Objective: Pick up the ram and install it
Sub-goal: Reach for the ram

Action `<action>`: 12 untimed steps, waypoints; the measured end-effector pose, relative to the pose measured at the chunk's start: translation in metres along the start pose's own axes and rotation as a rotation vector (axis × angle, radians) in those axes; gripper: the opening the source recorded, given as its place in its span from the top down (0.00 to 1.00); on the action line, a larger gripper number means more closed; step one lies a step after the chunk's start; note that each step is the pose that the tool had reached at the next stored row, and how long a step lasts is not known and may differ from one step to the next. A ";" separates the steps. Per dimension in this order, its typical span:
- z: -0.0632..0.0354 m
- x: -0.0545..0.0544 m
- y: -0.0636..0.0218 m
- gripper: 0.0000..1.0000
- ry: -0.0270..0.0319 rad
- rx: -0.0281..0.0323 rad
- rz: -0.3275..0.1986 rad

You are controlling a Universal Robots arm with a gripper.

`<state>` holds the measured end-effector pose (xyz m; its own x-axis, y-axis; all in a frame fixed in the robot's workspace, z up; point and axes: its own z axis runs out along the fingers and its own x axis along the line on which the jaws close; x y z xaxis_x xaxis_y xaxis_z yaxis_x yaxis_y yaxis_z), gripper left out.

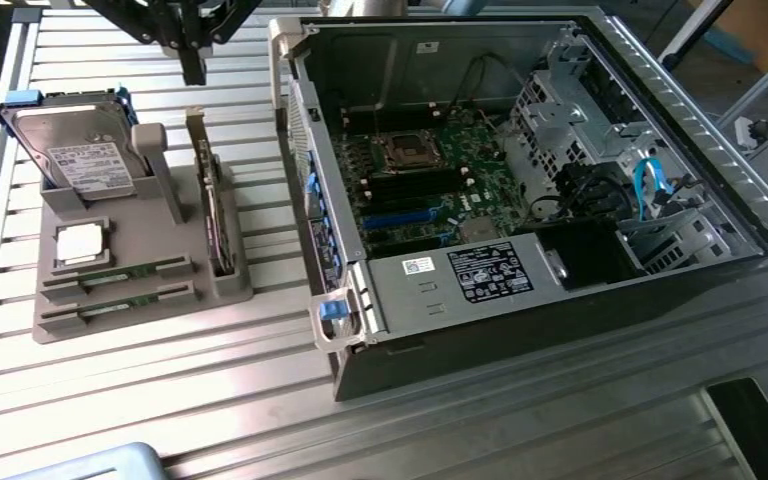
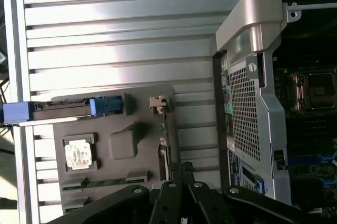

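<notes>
On grey holder point(image 1: 147, 246), thin green ram point(image 1: 120, 272)

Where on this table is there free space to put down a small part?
The widest bare patch of table lies below the grey holder and the computer case in the exterior view. A narrow strip runs between holder and case. The holder is crowded: hard drive, ram, expansion card, with the gripper above it.
</notes>
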<state>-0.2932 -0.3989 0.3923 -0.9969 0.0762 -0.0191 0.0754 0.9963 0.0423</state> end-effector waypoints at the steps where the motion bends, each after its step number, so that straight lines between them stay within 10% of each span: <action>1: 0.0001 0.004 -0.0003 0.90 0.0013 0.0003 0.000; 12: 0.0007 0.045 -0.0035 0.90 0.0158 0.0035 0.001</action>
<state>-0.3381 -0.3989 0.3906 -0.9971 0.0762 -0.0032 0.0760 0.9963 0.0388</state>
